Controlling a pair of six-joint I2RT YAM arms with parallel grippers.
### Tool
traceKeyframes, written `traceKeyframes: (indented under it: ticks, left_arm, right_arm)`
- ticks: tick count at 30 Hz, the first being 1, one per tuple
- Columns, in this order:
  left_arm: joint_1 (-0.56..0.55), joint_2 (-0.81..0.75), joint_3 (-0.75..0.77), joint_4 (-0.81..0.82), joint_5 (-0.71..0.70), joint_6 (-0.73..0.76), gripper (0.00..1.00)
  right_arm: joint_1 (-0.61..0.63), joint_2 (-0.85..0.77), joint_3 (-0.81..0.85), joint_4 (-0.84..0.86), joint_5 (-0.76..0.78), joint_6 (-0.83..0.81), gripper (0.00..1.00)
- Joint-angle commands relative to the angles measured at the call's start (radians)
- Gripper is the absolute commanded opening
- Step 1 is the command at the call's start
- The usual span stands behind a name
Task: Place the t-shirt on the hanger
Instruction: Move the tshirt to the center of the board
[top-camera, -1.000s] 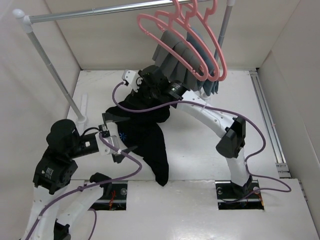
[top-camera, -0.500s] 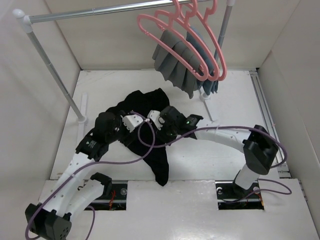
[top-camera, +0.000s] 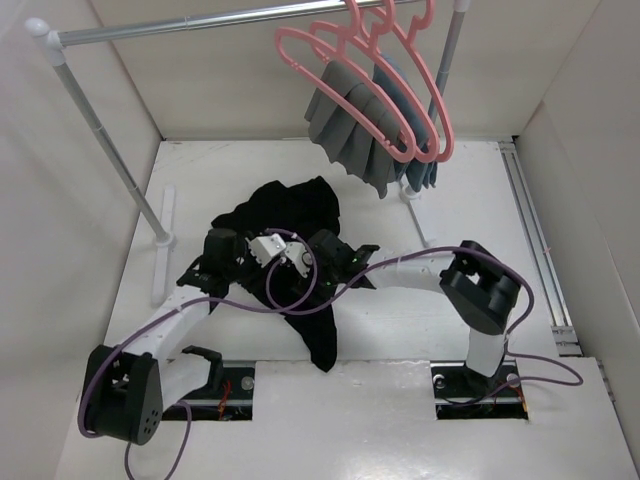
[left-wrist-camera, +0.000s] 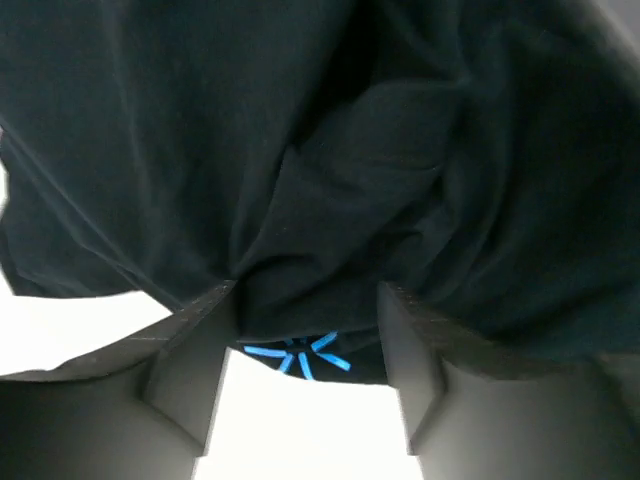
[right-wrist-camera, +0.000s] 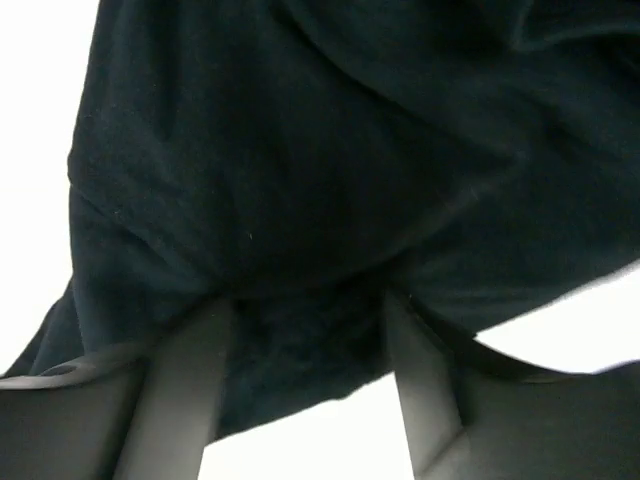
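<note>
Top external showed the t-shirt (top-camera: 290, 215) crumpled on the desk, well below and nearward of the hanger (top-camera: 280, 44), long axis trailing away from it (right arm sat nearer). Only wrist views showed grips: left end effector (left-wrist-camera: 303, 300) half-closed, closing on the cloth but not yet pinching it; right end effector (right-wrist-camera: 305, 300) half-spread over cloth, hold unclear.

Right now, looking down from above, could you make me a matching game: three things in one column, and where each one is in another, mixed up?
Things:
1. t-shirt
2. hanger
3. grey pleated cloth

Places:
A. draped, hanging below the rail
B. crumpled on the table
C. hanging bare from the rail

Pairs: 1-B, 2-C, 3-A.
</note>
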Motion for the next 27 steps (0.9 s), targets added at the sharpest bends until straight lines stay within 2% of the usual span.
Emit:
traceKeyframes:
  ticks: [1, 2, 5, 6, 8, 12, 13, 17, 18, 21, 22, 23, 24, 25, 26, 27]
  left_arm:
    - [0.03, 0.03, -0.007, 0.053, 0.04, 0.066, 0.51]
    - [0.044, 0.041, 0.014, 0.053, 0.07, 0.056, 0.32]
    - [0.07, 0.041, 0.028, 0.03, 0.109, 0.056, 0.04]
    - [0.07, 0.041, 0.028, 0.021, 0.109, 0.056, 0.0]
    - [0.088, 0.028, 0.028, -0.003, 0.126, 0.077, 0.0]
    - [0.144, -0.03, 0.068, -0.198, 0.25, 0.161, 0.0]
    - [0.154, -0.074, 0.094, -0.308, 0.309, 0.201, 0.0]
    - [0.154, -0.221, 0.134, -0.581, 0.389, 0.442, 0.0]
    - [0.154, -0.244, 0.143, -0.65, 0.403, 0.602, 0.0]
    - [0.144, -0.312, 0.172, -0.967, 0.426, 0.898, 0.0]
    - [0.144, -0.312, 0.187, -1.046, 0.426, 1.004, 0.0]
    - [0.13, -0.336, 0.188, -1.092, 0.426, 1.052, 0.08]
    - [0.11, -0.337, 0.203, -1.093, 0.439, 1.039, 0.27]
    - [0.11, -0.337, 0.203, -1.093, 0.439, 1.039, 0.39]
    - [0.11, -0.337, 0.212, -1.093, 0.455, 1.039, 0.45]
    - [0.11, -0.337, 0.227, -1.036, 0.512, 0.945, 0.5]
  right_arm:
    - [0.01, 0.052, 0.043, 0.102, -0.11, -0.037, 0.6]
    - [0.01, 0.063, 0.052, 0.093, -0.11, -0.037, 0.38]
    - [0.001, 0.028, 0.031, 0.073, -0.064, -0.025, 0.0]
    - [0.001, 0.003, 0.011, 0.073, -0.035, -0.014, 0.0]
    - [-0.012, -0.081, -0.059, 0.073, -0.035, -0.014, 0.0]
    - [-0.021, -0.237, -0.171, -0.013, -0.006, -0.005, 0.0]
    - [-0.021, -0.27, -0.191, -0.039, 0.004, 0.008, 0.0]
    - [-0.021, -0.446, -0.277, -0.164, 0.033, 0.075, 0.0]
    - [-0.021, -0.503, -0.287, -0.221, 0.042, 0.102, 0.0]
    - [-0.021, -0.569, -0.287, -0.331, 0.094, 0.146, 0.0]
    - [-0.021, -0.599, -0.287, -0.352, 0.105, 0.155, 0.01]
    - [-0.021, -0.609, -0.275, -0.369, 0.123, 0.17, 0.26]
    - [-0.021, -0.609, -0.264, -0.384, 0.123, 0.17, 0.48]
    - [-0.021, -0.621, -0.238, -0.395, 0.123, 0.17, 0.69]
    - [-0.021, -0.621, -0.224, -0.395, 0.135, 0.161, 0.87]
    - [-0.021, -0.621, -0.209, -0.395, 0.136, 0.161, 0.91]
